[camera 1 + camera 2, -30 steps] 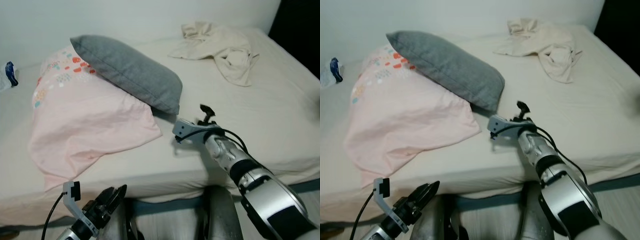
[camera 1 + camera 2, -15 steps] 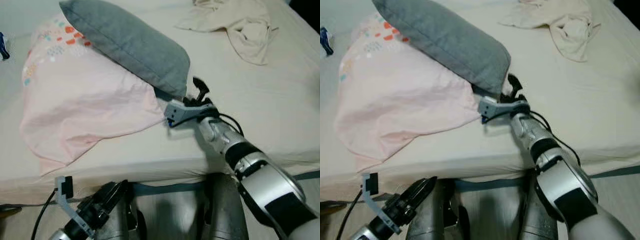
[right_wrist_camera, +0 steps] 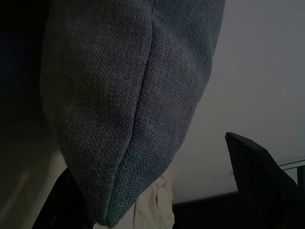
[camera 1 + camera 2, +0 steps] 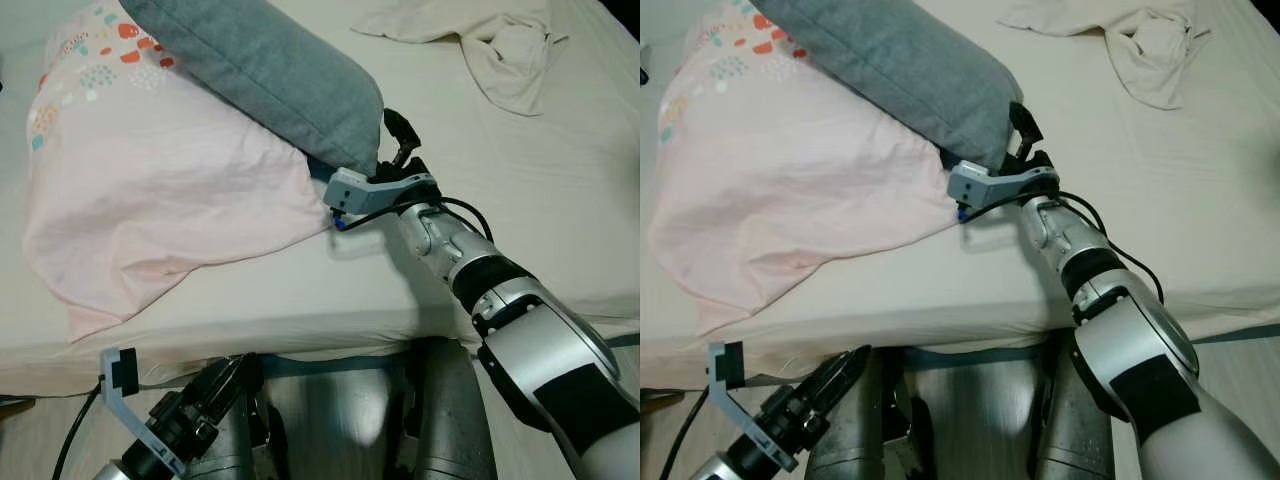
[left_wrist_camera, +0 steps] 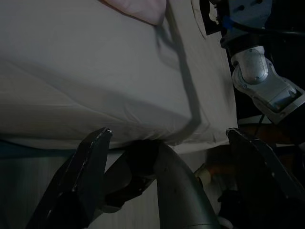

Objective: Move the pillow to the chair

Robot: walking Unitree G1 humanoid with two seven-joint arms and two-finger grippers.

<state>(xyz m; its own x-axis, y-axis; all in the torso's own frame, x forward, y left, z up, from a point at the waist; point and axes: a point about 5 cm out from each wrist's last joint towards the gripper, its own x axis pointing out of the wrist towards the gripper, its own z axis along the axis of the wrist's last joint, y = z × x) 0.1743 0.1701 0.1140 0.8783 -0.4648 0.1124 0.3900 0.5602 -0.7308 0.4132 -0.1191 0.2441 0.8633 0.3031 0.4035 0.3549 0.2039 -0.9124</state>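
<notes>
The grey pillow (image 4: 260,70) lies slanted on the bed, resting partly on a pink pillow (image 4: 150,190). My right gripper (image 4: 388,148) reaches over the mattress to the grey pillow's near corner. It is open, one black finger (image 4: 400,128) raised beside the corner and the other hidden under the fabric. In the right wrist view the pillow's seamed corner (image 3: 133,109) sits between the spread fingers (image 3: 259,176). My left gripper (image 4: 222,388) hangs low in front of the bed, open and holding nothing, its fingers (image 5: 90,164) wide apart.
A crumpled beige cloth (image 4: 500,50) lies on the far right of the bed. The mattress's front edge (image 4: 300,335) runs across just before my legs. Bare sheet stretches to the right of my right arm.
The camera has dipped and come closer to the bed. My right gripper has moved forward and left from the bare sheet up to the grey pillow's corner. The left arm stays low.
</notes>
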